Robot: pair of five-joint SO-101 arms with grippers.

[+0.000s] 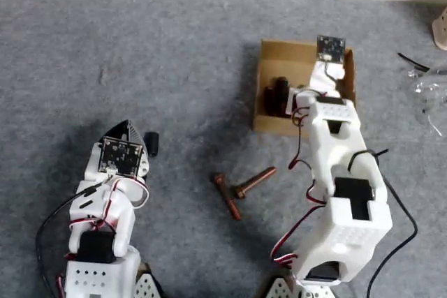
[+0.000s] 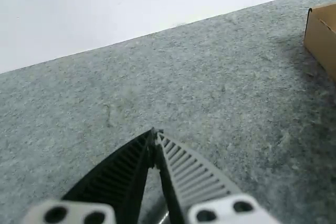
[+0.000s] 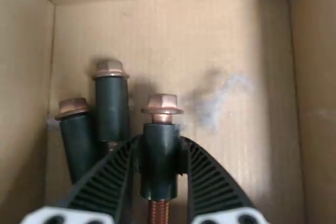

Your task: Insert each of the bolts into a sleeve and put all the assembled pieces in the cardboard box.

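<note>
In the high view, we see the cardboard box (image 1: 269, 57) on the grey carpet (image 1: 174, 54). The right arm (image 1: 335, 137) leans over the box, with its end down inside. Two bare bolts (image 1: 255, 181) lie close together on the carpet, near the side of the box that faces the arms. A loose sleeve (image 1: 151, 143) lies well apart from the box, just beside the left claw (image 1: 130, 129).

In the left wrist view, we see the left claw (image 2: 155, 137) pinched tight with nothing in it. A corner of the box (image 2: 321, 38) shows far off.

In the right wrist view, we see the right claw (image 3: 160, 148) inside the box (image 3: 173, 19). It grips a finished piece (image 3: 160, 156) — a black sleeve with a copper bolt through it. Two more pieces (image 3: 111, 103) lie just beside it on the box floor, near one wall.
</note>
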